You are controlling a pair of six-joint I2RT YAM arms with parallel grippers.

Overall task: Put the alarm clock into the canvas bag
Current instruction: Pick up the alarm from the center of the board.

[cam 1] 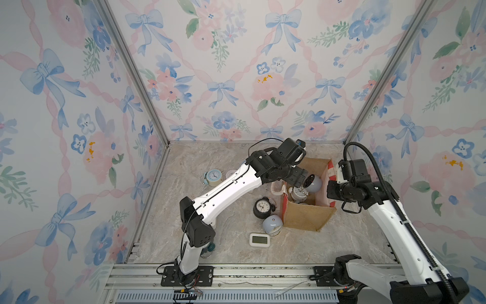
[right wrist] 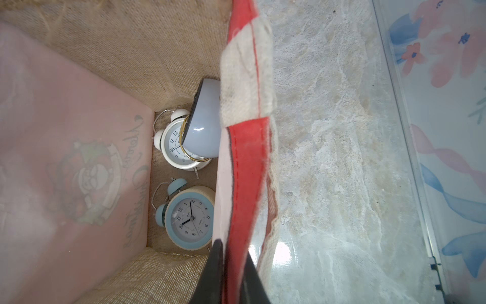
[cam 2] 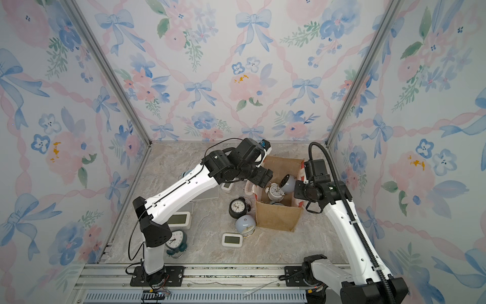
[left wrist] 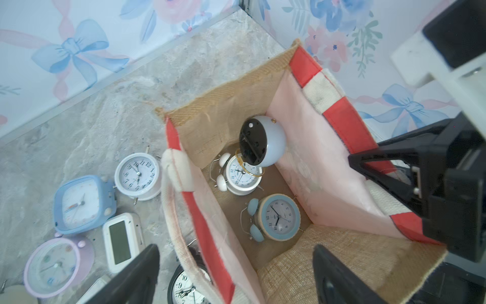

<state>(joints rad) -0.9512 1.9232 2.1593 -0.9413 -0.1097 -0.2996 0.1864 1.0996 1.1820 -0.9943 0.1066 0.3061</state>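
**Left to right.** The black twin-bell clock (cam 1: 261, 208) and several other clocks sit on the desk (cam 1: 223, 252) outside the canvas bag (cam 1: 305, 218), just beside its red wall on the left gripper's side.

**Left gripper** (left wrist: 236, 248): the jaws are spread wide with nothing between them, poised over the bag's mouth and aimed down into it.

**Left arm:** stretched diagonally from its base, with the wrist bent downward above the bag's edge.

**Dome alarm clock** (left wrist: 273, 142): inside the bag, below and ahead of the left gripper. It is tilted, with its flat black back turned up and its rounded shell against the pink-lined wall. Its gold rim rests on a white twin-bell clock (left wrist: 243, 175). A blue-rimmed twin-bell clock (left wrist: 280, 217) lies face up beside that one on the bag's floor.

**Right gripper** (right wrist: 234, 250): closed on the top edge of the bag's red side panel, one finger inside and one outside.

**Right arm:** raised from its base, with the wrist folded toward the bag.

**Judgement:** the dome clock counts as bagged. Any further pick falls to the left arm, which is nearer and free. The desk clocks lie beside and below its gripper, across the bag's red wall.
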